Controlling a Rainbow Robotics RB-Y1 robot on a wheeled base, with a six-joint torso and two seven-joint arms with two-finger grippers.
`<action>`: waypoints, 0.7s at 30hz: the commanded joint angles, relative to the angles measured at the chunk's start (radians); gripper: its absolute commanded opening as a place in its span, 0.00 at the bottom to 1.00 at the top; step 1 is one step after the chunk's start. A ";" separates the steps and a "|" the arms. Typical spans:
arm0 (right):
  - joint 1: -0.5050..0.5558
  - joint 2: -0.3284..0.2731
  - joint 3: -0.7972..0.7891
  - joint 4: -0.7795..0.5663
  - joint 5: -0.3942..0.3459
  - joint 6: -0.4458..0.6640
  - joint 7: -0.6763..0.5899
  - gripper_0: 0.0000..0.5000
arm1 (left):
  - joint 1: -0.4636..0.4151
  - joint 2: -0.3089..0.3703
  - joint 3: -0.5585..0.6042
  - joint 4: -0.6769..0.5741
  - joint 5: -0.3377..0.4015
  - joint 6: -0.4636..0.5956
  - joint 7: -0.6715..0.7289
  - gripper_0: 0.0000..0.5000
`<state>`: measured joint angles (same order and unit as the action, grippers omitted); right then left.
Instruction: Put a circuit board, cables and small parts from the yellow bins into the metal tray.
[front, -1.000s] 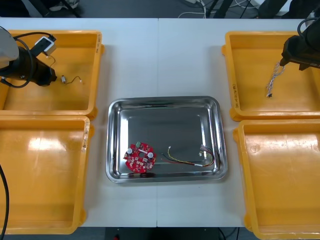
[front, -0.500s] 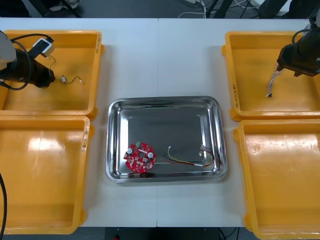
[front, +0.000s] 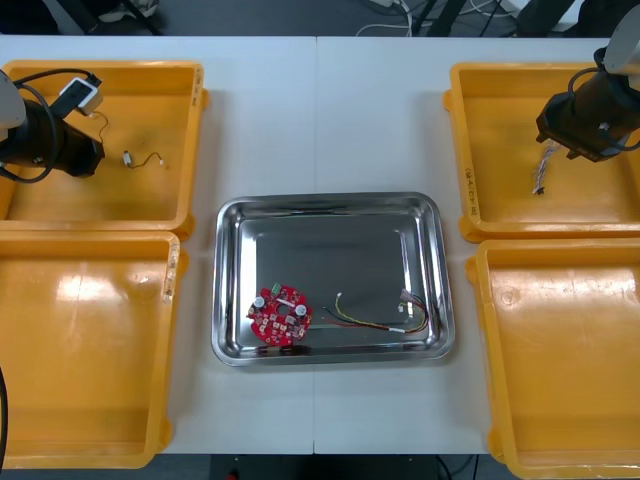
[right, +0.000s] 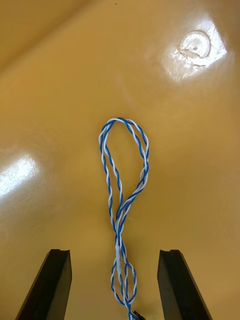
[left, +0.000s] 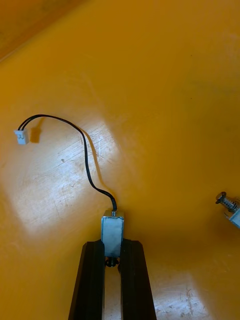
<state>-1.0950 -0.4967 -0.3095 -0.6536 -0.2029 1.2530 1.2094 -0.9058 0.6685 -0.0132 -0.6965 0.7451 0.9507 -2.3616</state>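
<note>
Left gripper (left: 112, 250) is working over the far left yellow bin (front: 120, 200), and it is clenching a small metal part (left: 112, 231); the two black fingers (left: 92, 280) are pressing in on either side of the part's lower end, apart by just its width. A black cable (left: 87, 165) is curling away from the part's other end across the bin floor; it is ending in a white connector (left: 21, 136). A second small metal part (left: 231, 212) is lying on the bin floor off to one side, well apart from the fingers.

Over on the other side, the right gripper (right: 114, 252) is hanging above the far right yellow bin (front: 500, 200); its fingers (right: 52, 285) are standing wide apart, released and gripping nothing. The twisted blue and white cable (right: 118, 240) is lying on the bin floor, running up between the fingers and touching neither; it is opening into a long loop beyond the tips.

In the middle of the table (front: 330, 110), the metal tray (front: 330, 205) is sitting between the bins; a round red circuit board (front: 280, 315) is resting in its near left part, and a red and yellow cable (front: 375, 320) is lying just beside the board.
</note>
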 joint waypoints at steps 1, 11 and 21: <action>-0.039 0.018 0.007 -0.012 0.020 -0.021 0.001 1.00 | 0.025 0.055 0.019 -0.006 0.017 -0.003 -0.179 0.00; -0.006 0.033 0.010 -0.012 0.036 -0.040 0.007 1.00 | -0.004 0.117 0.022 -0.046 0.048 0.131 -0.179 0.00; 0.032 0.033 0.013 -0.011 0.046 -0.064 0.010 1.00 | -0.004 0.129 0.087 -0.163 -0.004 0.264 -0.122 0.00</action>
<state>-1.0735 -0.4689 -0.3083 -0.6528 -0.1675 1.1994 1.2095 -0.9057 0.7450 0.0335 -0.7844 0.7697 1.1780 -2.3622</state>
